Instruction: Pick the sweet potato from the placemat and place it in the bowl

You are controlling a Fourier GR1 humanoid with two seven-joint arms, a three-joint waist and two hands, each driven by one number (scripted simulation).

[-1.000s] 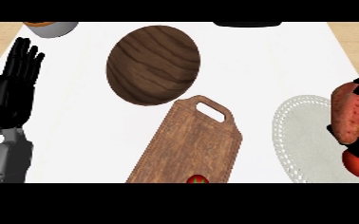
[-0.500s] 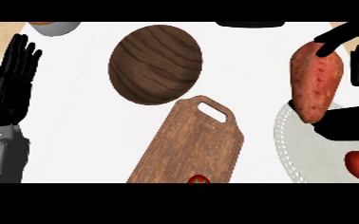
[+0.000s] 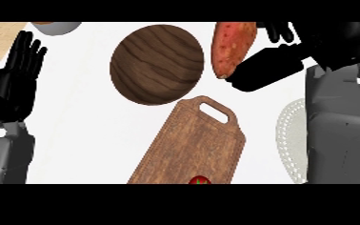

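**Beside the bowl's rim: sweet potato carried over from placemat**

Right hand [image 3: 271,69] clasps the sweet potato [image 3: 231,47], now lifted off the white placemat [image 3: 292,138], almost over the wooden bowl [image 3: 157,64]. Release seems close. Left hand [image 3: 20,76] rests with fingers straight at the worktop's [image 3: 77,138] left edge.

The sweet potato [image 3: 231,47], orange-red with pale speckles, stands nearly upright in the upper right of the frame, its tapered end pointing down, just right of the bowl's rim. The bowl [image 3: 157,64], dark wood with visible grain, sits at upper centre. The placemat [image 3: 291,140], pale and lacy-edged, lies at the right edge, partly hidden.
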